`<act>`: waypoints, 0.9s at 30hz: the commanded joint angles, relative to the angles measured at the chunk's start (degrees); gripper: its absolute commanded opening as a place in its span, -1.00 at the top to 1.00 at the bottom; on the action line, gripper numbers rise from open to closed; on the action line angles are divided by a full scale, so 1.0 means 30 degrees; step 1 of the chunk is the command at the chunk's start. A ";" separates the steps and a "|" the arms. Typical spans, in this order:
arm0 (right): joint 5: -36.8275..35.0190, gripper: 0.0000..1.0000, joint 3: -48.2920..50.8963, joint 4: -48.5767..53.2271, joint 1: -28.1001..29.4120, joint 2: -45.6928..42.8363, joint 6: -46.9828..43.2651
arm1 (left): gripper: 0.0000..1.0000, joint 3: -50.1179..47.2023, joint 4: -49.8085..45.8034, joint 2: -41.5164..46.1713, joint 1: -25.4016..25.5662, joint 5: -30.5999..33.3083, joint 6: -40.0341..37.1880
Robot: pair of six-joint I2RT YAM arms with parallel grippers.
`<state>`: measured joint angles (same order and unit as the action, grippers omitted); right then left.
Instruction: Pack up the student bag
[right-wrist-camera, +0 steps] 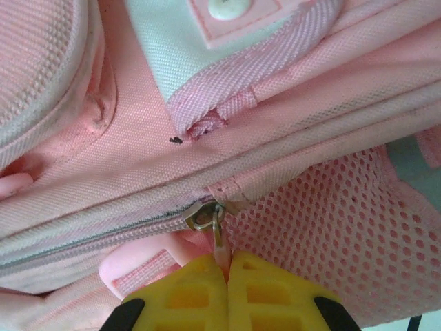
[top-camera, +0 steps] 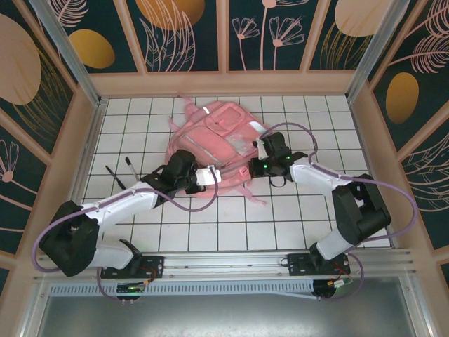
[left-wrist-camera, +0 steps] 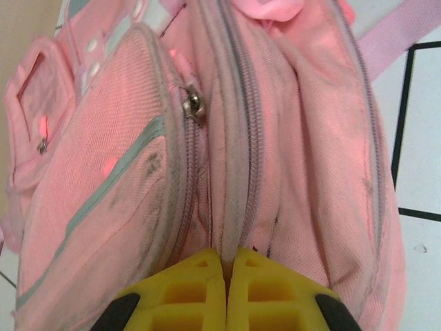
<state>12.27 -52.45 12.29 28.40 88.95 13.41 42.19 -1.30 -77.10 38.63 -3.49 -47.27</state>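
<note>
Bottom edge of both wrist views, yellow fingers squeezed together: the left gripper (left-wrist-camera: 224,265) pinches a fold of the student bag (top-camera: 210,126) beside a zip seam. The right gripper (right-wrist-camera: 226,265) nips a zip pull (right-wrist-camera: 218,231) next to the mesh pocket (right-wrist-camera: 331,234). The zips I can see look closed, so no idea what's inside. From overhead the bag lies flat mid-frame, long axis tilted upper right to lower left, with two dark pen-like sticks (top-camera: 114,177) left of it.
</note>
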 commanded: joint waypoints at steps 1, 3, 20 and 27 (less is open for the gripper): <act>-0.3071 1.00 -0.0629 0.0466 -0.1378 0.0197 0.0858 | 1.00 -0.0228 -0.1325 0.0966 -0.0251 -0.0920 -0.0581; -0.2785 1.00 -0.0496 0.0600 -0.1828 0.0228 0.0992 | 1.00 -0.0134 -0.1405 0.1355 -0.0250 -0.1799 -0.0481; -0.0901 0.21 0.0458 0.2261 -0.3549 -0.3512 0.1912 | 0.03 -0.0012 0.1144 0.3772 -0.0192 -0.8800 0.2252; -0.0579 0.20 0.0754 0.2677 -0.3554 -0.4816 0.2056 | -0.22 0.2598 -0.2511 0.2185 -0.0193 -0.2960 0.3024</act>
<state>10.35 -51.57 18.39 17.82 75.90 18.57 47.62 -3.57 -68.42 38.15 -18.46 -39.33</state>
